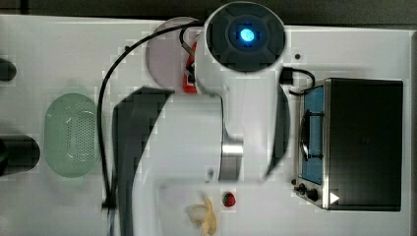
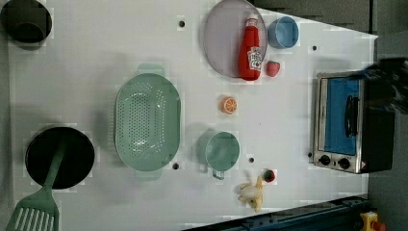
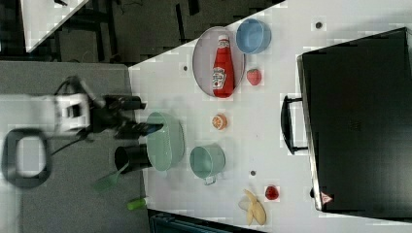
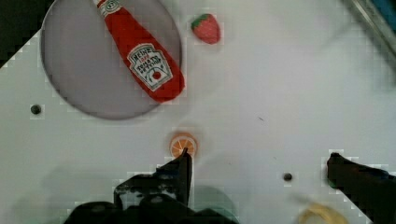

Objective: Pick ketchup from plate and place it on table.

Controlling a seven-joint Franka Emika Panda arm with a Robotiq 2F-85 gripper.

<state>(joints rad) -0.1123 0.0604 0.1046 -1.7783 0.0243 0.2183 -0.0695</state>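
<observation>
Ketchup (image 4: pixel 142 56) lying on plate (image 4: pixel 74 70), well apart from spread claw (image 4: pixel 257 161)

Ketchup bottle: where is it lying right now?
In the left view the ketchup lies on the right part of the plate, to the left of the blue bowl and the strawberry.

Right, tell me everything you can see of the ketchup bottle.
The ketchup is a small red squeeze bottle, plastic by its look, with a white cap marked in red and a white shield label printed in red and green. It lies on its side on the lilac-grey plate, near the plate's right edge in the left view, base reaching the rim and maybe just past it. A strawberry sits close by on the table. Nothing grips it; the tool is apart from it.
</observation>
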